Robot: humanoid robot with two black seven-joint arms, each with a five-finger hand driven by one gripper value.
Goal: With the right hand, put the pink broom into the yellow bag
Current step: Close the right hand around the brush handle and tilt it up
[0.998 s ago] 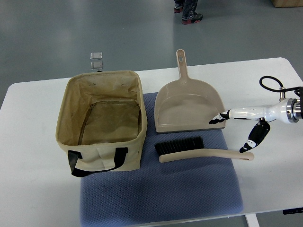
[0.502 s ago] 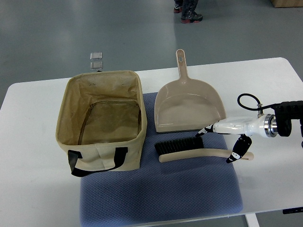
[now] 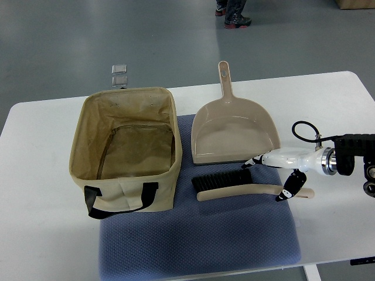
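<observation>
Pinkish-beige broom (image 3: 246, 188) ungrasped, nothing bagged yet.
My right hand (image 3: 273, 175) straddles the handle, fingers (image 3: 254, 162) spread wide, thumb short of its end, bristles left of the fingertips; closing, lifting and carrying to the yellow bag (image 3: 126, 149) far left remain, I judge. I read no labels anywhere.

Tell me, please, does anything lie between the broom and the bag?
Nothing visible does. The broom lies on the blue mat just right of the open bag; the dustpan sits behind it, off the path.
</observation>
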